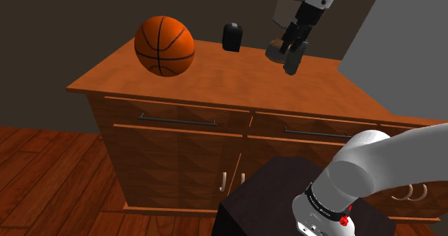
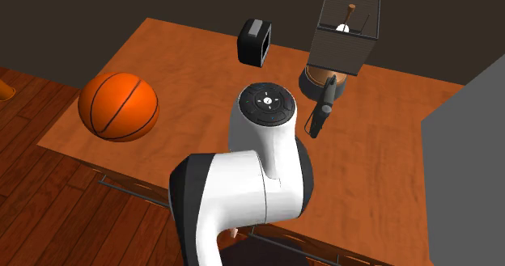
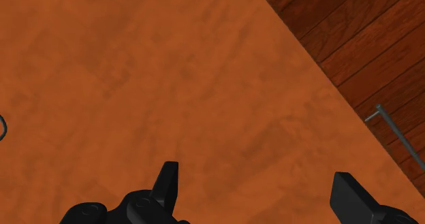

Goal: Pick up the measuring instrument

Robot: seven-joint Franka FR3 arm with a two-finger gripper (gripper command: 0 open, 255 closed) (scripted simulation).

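Note:
A small black boxy object (image 1: 232, 37) (image 2: 256, 42), which I take for the measuring instrument, stands upright near the back edge of the brown wooden cabinet top (image 1: 215, 73). My black gripper (image 1: 293, 61) (image 2: 317, 123) hangs a little above the top. In the shoulder view it is well to the right of the black box, just in front of a lamp's base. In the wrist view the gripper (image 3: 259, 188) is open, its fingers wide apart over bare wood with nothing between them.
An orange basketball (image 1: 165, 46) (image 2: 119, 105) rests on the cabinet's left part in the shoulder view. A lamp with a boxy shade (image 2: 344, 30) and round brown base (image 2: 311, 80) stands behind the gripper. A grey wall block (image 1: 402, 55) borders the top on the right. Below are drawers (image 1: 179, 120) and plank floor.

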